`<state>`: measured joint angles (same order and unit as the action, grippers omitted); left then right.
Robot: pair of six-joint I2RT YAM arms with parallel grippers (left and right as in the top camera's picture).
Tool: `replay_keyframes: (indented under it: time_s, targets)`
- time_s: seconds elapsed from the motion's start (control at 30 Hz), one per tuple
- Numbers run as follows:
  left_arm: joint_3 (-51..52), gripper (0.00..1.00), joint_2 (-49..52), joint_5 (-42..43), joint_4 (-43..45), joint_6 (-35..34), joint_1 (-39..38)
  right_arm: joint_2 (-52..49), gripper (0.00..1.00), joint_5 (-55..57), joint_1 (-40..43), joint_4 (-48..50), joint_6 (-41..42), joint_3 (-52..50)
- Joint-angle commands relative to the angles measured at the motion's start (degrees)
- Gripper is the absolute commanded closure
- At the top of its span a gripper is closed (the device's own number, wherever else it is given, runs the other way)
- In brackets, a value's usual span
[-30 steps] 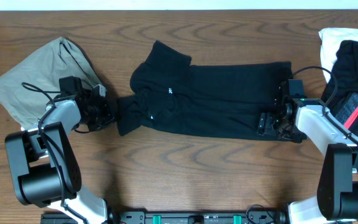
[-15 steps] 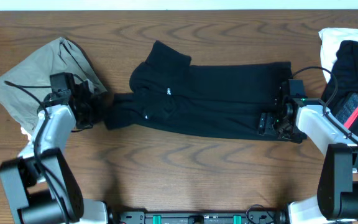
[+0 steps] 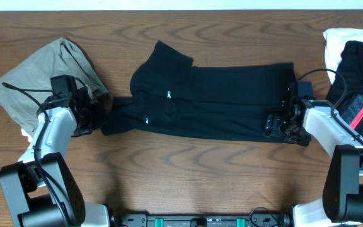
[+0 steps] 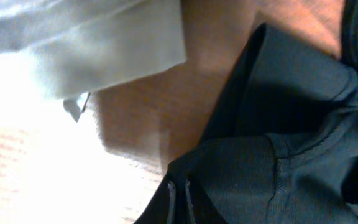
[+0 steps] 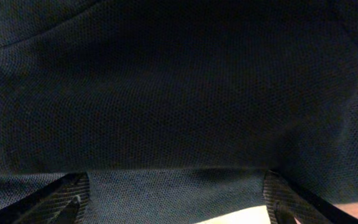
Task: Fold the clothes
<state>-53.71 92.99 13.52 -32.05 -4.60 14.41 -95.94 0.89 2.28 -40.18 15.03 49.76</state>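
While you watch from overhead: both arms low, elbows bent.
Left tool (image 3: 103,116): clenched on black garment (image 3: 232,104).
Right tool (image 3: 277,124): spread on it.

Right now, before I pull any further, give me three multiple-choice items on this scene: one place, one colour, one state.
1. Where does the khaki garment lie?
A. far left
B. centre
C. far right

2. What colour is the centre garment?
A. white
B. red
C. black

3. The centre garment is:
A. folded square
B. balled up
C. stretched long, its left end in the left claw

Answers: 1 A, the overhead view shows it at the left side. 2 C, the cloth looks black in all three views. 3 C, the overhead view shows it drawn out, and the left wrist view shows cloth pinched.
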Motion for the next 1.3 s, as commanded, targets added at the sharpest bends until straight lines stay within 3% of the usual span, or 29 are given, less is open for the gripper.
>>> replay_keyframes:
  time_s: [0.0,0.4,0.7,1.0,1.27]
  targets:
    - [-1.0,0.94,-0.4,-4.1,-1.6,0.5,0.4,-1.6,0.13,3.6,1.1,-0.5,-0.5,-0.9]
    - [-1.0,0.94,-1.2,-3.7,-8.2,-0.4,0.3,-1.6,0.13,3.6,1.1,-1.0,-0.5,-0.9]
    - [-1.1,0.94,-13.0,-3.0,-7.6,-0.4,0.3,-0.8,0.18,3.6,1.1,-1.5,-0.5,-0.7]
    - [-1.1,0.93,-24.4,-0.5,-6.5,-0.3,0.2,10.9,0.14,3.6,1.1,-2.6,-0.5,3.8]
    - [-1.0,0.91,-25.4,-0.7,-9.0,-0.3,0.2,15.5,0.14,3.6,1.1,-2.1,-1.0,4.2]
